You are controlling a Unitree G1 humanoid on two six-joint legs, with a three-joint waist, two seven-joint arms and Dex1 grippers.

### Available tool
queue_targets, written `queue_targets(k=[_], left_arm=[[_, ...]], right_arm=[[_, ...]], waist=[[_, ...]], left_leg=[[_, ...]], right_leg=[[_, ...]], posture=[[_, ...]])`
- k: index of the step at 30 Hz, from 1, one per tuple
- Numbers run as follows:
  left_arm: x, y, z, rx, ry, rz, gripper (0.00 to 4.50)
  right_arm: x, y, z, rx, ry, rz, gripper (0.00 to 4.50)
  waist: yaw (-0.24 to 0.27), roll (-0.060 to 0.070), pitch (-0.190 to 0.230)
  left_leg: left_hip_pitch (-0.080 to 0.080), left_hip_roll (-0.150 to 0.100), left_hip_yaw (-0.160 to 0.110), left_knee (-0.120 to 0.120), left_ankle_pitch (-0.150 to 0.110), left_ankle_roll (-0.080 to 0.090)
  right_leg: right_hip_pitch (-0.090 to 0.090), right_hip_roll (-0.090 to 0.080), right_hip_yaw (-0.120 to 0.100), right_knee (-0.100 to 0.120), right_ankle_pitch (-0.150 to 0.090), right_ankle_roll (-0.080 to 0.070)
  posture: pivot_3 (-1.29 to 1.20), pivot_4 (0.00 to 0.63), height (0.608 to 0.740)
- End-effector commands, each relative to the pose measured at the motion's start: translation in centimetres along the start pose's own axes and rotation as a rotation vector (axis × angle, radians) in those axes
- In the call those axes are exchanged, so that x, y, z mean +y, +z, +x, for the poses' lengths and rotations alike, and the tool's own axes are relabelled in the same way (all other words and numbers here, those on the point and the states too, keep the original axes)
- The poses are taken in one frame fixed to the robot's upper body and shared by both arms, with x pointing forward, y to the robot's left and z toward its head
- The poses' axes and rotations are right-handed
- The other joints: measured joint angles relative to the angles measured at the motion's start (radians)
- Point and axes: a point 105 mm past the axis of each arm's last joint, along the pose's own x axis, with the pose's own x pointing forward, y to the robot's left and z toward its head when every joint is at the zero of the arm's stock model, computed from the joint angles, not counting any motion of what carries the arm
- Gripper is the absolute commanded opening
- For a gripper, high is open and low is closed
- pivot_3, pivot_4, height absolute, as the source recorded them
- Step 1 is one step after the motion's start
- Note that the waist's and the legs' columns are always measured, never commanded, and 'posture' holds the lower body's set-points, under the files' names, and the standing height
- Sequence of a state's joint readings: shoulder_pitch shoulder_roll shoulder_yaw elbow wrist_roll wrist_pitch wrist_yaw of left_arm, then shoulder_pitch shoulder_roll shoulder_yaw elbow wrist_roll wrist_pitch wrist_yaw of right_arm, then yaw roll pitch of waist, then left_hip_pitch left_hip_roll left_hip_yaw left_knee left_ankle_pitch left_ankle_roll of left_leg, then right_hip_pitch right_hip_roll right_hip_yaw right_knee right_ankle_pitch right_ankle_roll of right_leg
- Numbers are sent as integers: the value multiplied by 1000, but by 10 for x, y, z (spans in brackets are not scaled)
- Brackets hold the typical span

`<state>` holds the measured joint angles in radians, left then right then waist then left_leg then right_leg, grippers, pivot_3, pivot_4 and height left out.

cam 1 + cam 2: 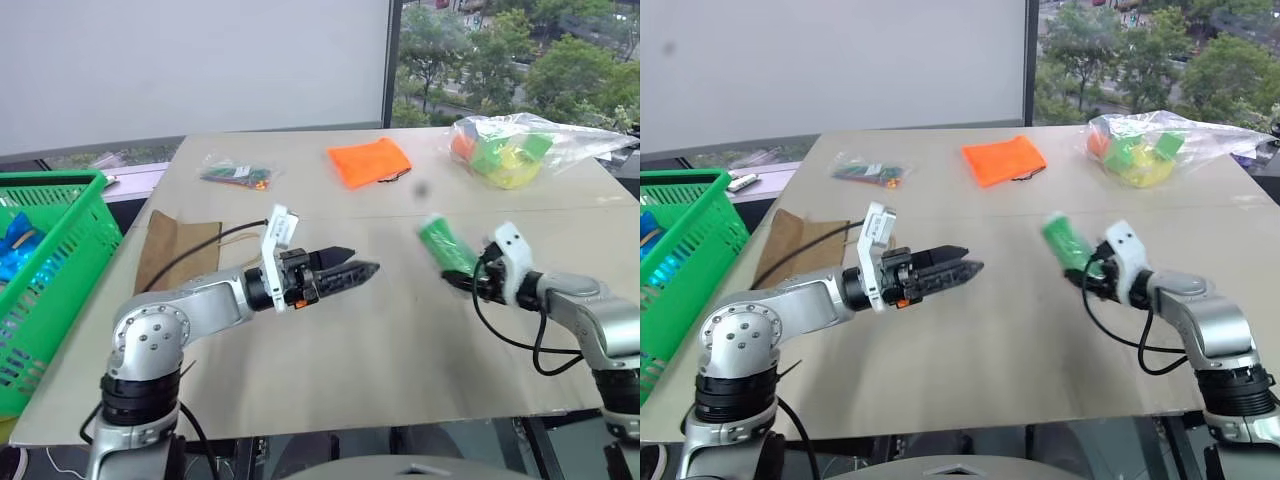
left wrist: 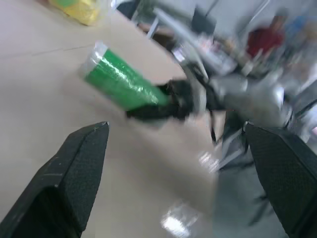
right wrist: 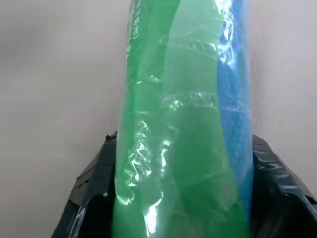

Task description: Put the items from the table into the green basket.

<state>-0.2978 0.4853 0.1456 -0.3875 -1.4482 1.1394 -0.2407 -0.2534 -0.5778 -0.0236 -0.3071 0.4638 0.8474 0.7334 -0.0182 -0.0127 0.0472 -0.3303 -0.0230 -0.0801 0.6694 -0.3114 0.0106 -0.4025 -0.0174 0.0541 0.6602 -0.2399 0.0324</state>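
— Can (image 1: 446, 246), green and cylindrical, wrapped in shiny film: where is it?

— Right of centre in the head views, lifted off the table (image 1: 400, 340) and tilted toward the upper left. The right gripper (image 1: 462, 276) is clamped on its lower end. The right wrist view adds what the head views lack: the black fingers (image 3: 94, 173) pressing both sides of the can, and a blue strip down one side of the wrap.

— And the left gripper (image 1: 360, 270)?

— Centre of the frame, pointing at the can, holding nothing. In the head views its fingers look almost together; the left wrist view shows them standing well apart, with the can and the right gripper between them in the distance.

— The other items?

— The orange pouch (image 1: 370, 161) lies at the upper middle of the table, a small clear packet of colourful pieces (image 1: 236, 175) to its left, a larger clear bag of coloured pieces (image 1: 510, 150) at the upper right, and the flat brown paper bag (image 1: 172, 246) by the left edge. The green basket (image 1: 45, 270) sits at the far left, with blue things inside.
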Motion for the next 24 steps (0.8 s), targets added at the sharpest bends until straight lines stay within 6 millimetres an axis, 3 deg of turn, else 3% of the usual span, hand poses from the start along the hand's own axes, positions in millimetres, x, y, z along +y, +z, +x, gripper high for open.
queue_targets(k=[1,6,10,17,18,22,24], left_arm=[[-8,3,6,-61,-48,-145,4500],[-2,13,17,-122,-31,-237,4500],[-3,19,22,-147,-42,-256,4500],[-2,12,19,-141,1,-214,2160],[-2,13,17,-151,14,-202,1975],[4,35,-3,-265,99,-119,1925],[10,56,-23,-347,193,-32,1925]], right_arm=[[49,55,-2,-213,195,-119,2146],[96,69,8,-278,379,-123,2145],[107,62,13,-236,424,-135,2142],[107,63,15,-237,434,-143,2139],[104,65,17,-247,418,-147,2634],[104,68,16,-258,447,-215,4473],[94,65,16,-241,405,-299,4473]], waist=[[4,0,0],[23,-1,0],[32,-1,0],[31,-1,0],[32,-1,0],[33,0,0],[35,0,0]], left_leg=[[-1,0,-2,0,0,0],[-2,-3,-5,0,1,-2],[-2,-6,-5,1,3,-5],[-3,-7,-4,0,3,-5],[-3,-7,-5,0,3,-5],[-3,-7,-5,0,3,-5],[-3,-7,-6,0,3,-5]], right_leg=[[0,0,0,0,0,0],[0,-1,-2,0,0,-1],[0,0,-3,0,0,-1],[0,0,-5,-2,0,-1],[0,0,-6,-2,0,-1],[0,0,-6,-2,0,-1],[0,0,-7,-2,0,-1]], posture=[[8,0,740],[17,0,740],[23,0,740],[45,0,740],[49,0,740],[74,0,740],[104,0,740]])
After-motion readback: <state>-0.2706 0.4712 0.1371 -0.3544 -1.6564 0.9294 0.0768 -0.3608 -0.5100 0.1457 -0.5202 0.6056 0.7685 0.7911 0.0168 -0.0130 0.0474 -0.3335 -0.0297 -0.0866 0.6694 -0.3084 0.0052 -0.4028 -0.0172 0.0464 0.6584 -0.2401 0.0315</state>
